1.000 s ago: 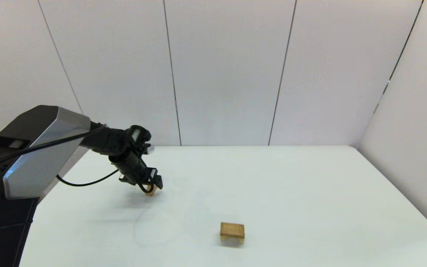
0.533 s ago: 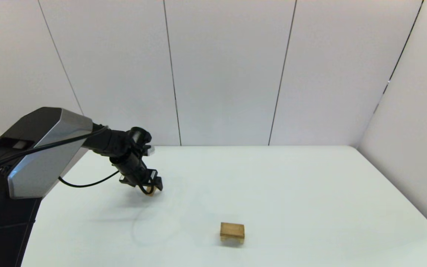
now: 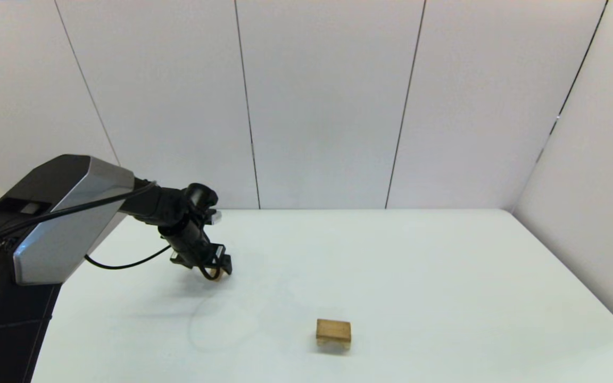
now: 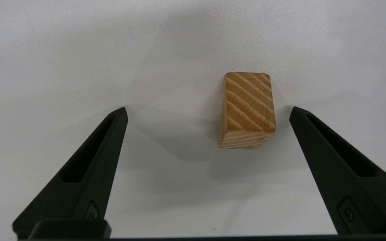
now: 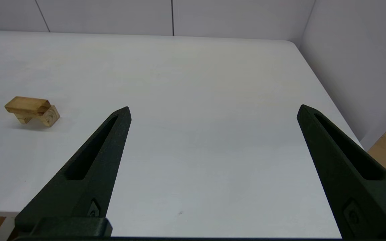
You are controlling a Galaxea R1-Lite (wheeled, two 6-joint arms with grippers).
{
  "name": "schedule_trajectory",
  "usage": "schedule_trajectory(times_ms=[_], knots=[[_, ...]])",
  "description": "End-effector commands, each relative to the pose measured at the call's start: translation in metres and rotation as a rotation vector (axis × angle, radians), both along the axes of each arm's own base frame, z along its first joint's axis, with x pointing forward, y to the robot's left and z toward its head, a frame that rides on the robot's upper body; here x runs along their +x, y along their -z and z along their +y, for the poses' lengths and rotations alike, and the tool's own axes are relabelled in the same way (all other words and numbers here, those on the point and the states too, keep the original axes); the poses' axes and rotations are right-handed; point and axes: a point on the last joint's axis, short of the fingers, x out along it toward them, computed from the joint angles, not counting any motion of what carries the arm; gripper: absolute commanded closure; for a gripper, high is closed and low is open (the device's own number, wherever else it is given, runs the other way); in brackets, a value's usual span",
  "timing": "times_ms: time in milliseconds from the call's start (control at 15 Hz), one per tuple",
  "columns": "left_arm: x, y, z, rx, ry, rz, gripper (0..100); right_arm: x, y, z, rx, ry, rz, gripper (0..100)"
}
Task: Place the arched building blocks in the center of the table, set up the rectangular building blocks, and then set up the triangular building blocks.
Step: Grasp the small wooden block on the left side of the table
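White table [image 3: 391, 266] fills the lower head view, w/ pale wall panels [image 3: 328, 106] behind it. The left arm [image 3: 67, 213] reaches in from the left side over the table's far-left part. Left gripper [image 4: 207, 110] points down at the tabletop, fingers [image 4: 112, 134] spread wide, nothing held. A small light wooden block w/ diagonal grain, prob. the triangular building blocks [image 4: 248, 108], lies on the table between the two fingers, nearer one of them, touching neither; its peaked shape can't be confirmed from the wrist view. In the head view it's only a sliver [image 3: 225, 272] at the fingertips.

Arched building blocks [image 3: 333, 333] sit near the table's front-centre, well apart from the left gripper, w/ the rectangular building blocks [image 5: 28, 104] laid flat on top.

Right gripper [image 5: 213, 110] is parked off the table's near edge, fingers spread apart, empty.
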Motion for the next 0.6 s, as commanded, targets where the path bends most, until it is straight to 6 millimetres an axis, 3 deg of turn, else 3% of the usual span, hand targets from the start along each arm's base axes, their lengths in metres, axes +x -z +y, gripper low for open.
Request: schedule_trajectory(times_ms=[67, 133, 200, 600], knots=[[-0.0004, 0.0016, 0.0000, 0.001, 0.000, 0.006, 0, -0.0002, 0.0000, 0.0000, -0.001, 0.000, -0.002, 0], [-0.0007, 0.0019, 0.0001, 0.001, 0.000, 0.008, 0, -0.0002, 0.0001, 0.0000, -0.001, -0.001, -0.001, 0], [-0.0007, 0.0019, 0.0001, 0.001, 0.000, 0.008, 100, -0.0002, 0.0000, 0.0000, -0.001, 0.000, -0.002, 0], [-0.0007, 0.0014, 0.0001, 0.000, -0.002, 0.005, 100, -0.0002, 0.0001, 0.0000, -0.001, -0.001, -0.001, 0]])
